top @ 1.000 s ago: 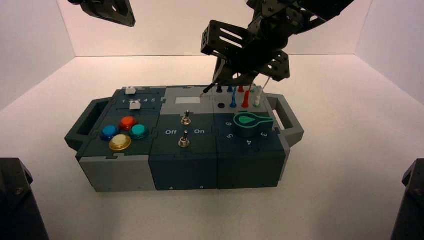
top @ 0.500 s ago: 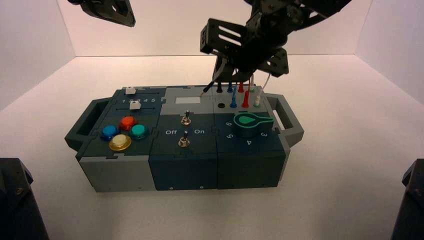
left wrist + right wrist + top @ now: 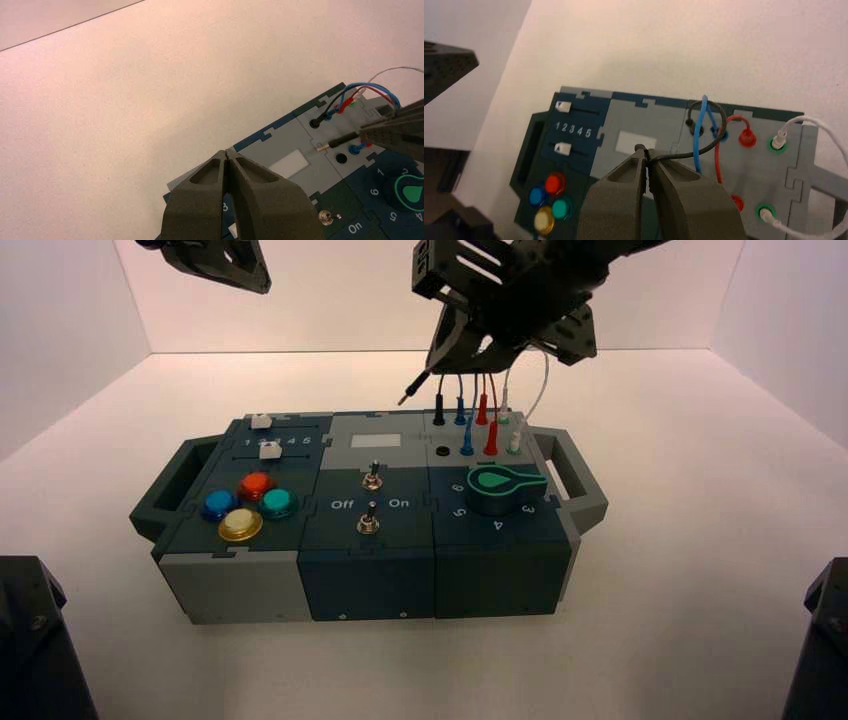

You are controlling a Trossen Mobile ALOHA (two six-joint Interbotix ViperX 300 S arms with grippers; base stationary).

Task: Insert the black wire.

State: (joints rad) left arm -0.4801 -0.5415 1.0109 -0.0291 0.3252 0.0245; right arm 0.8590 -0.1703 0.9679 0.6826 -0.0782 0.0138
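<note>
Box with the black wire half plugged in, its loose end raised.
The box (image 3: 375,520) sits on the table (image 3: 680,540); above its far part the right gripper (image 3: 646,151) is clenched on one plug (image 3: 417,384) of the black wire (image 3: 724,120), metal tip pointing out. The left gripper (image 3: 226,151), clenched, waits high beyond the box's far left. The wire's other plug (image 3: 438,412) stands in the box's far row, behind the dark round socket (image 3: 442,451) on the box's grey panel.
</note>
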